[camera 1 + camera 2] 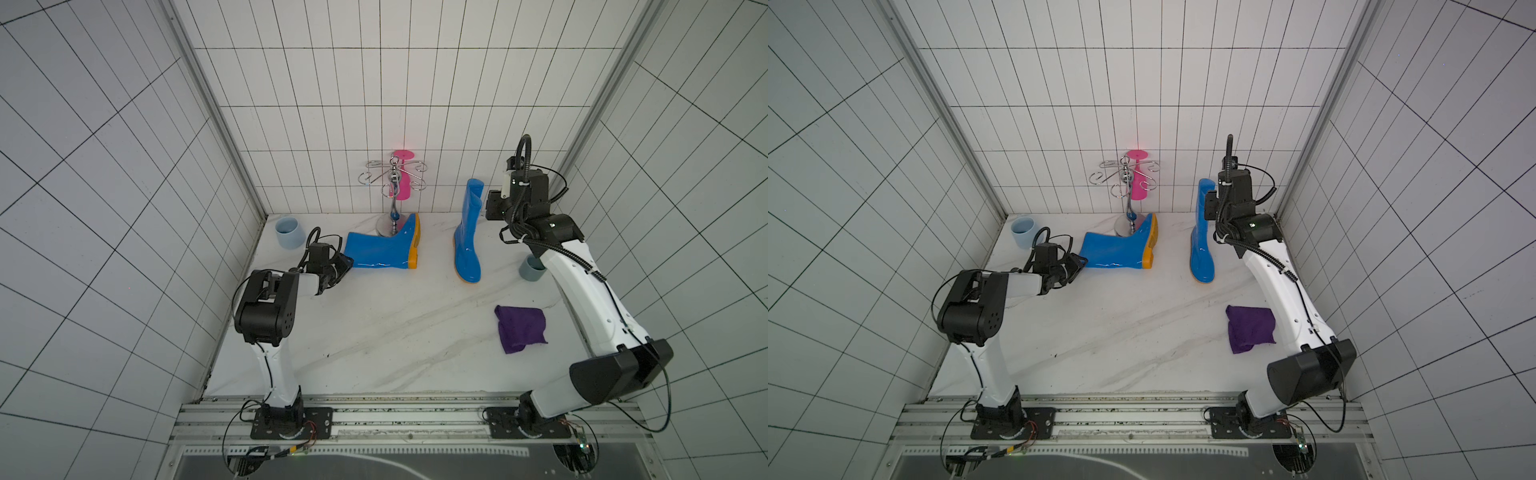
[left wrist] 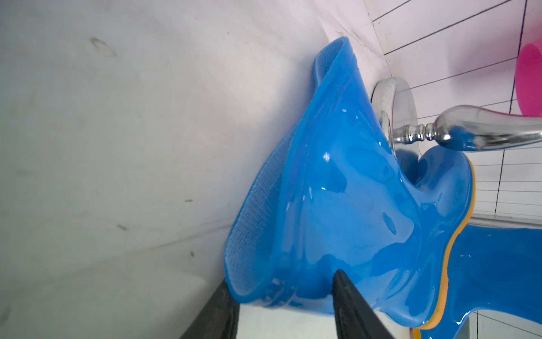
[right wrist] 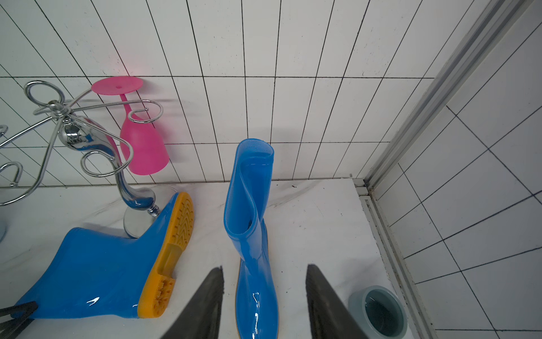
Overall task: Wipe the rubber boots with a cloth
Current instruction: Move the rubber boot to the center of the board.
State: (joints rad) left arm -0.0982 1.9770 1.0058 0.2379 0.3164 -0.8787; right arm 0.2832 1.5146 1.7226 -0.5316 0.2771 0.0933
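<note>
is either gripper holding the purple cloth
No, the cloth lies loose on the table, while the left gripper and right gripper are over by the boots.

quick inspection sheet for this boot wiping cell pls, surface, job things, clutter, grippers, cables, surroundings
surface: white marbled tabletop, a few faint dark specks
job's things: lying boot on its side, sole toward the upright boot; purple cloth near the right arm, not held
clutter: chrome rack with a pink goblet hung upside down; two grey-blue cups
grippers: left gripper astride the lying boot's cuff, grip unclear; right gripper open, empty
cables: black loops at both wrists, off the tabletop
surroundings: white tiled walls, metal rail in front
</note>
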